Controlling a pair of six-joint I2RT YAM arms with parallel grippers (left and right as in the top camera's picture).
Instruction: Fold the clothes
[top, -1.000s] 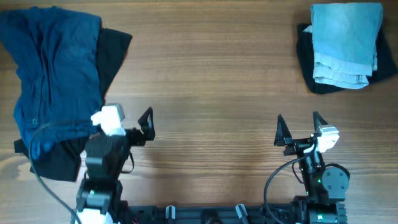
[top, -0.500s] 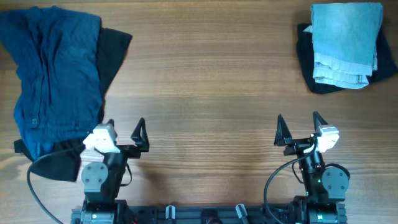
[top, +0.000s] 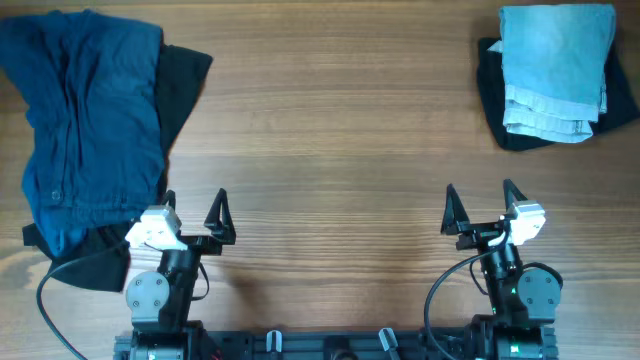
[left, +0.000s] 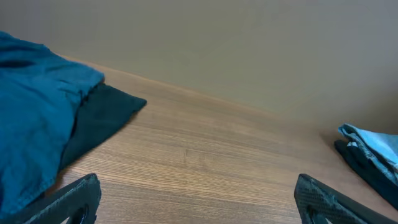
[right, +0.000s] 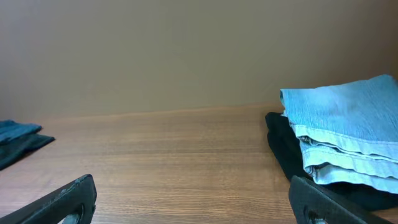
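Folded pale blue denim shorts (top: 555, 68) lie on a folded black garment (top: 492, 95) at the table's far right; both show in the right wrist view, shorts (right: 348, 134) over black (right: 287, 149). A crumpled dark blue garment (top: 85, 120) lies over black garments (top: 180, 85) at the far left, also in the left wrist view (left: 31, 124). My left gripper (top: 193, 207) is open and empty near the front edge, just right of that pile. My right gripper (top: 481, 200) is open and empty at the front right.
The wooden table (top: 330, 130) runs between the two piles. A black cable (top: 60, 310) loops by the left arm's base, and another (top: 440, 290) by the right arm's base. A plain wall stands behind the table's far edge.
My left arm has drawn back toward the front edge and turned to face forward. The right arm and the garments have not moved.
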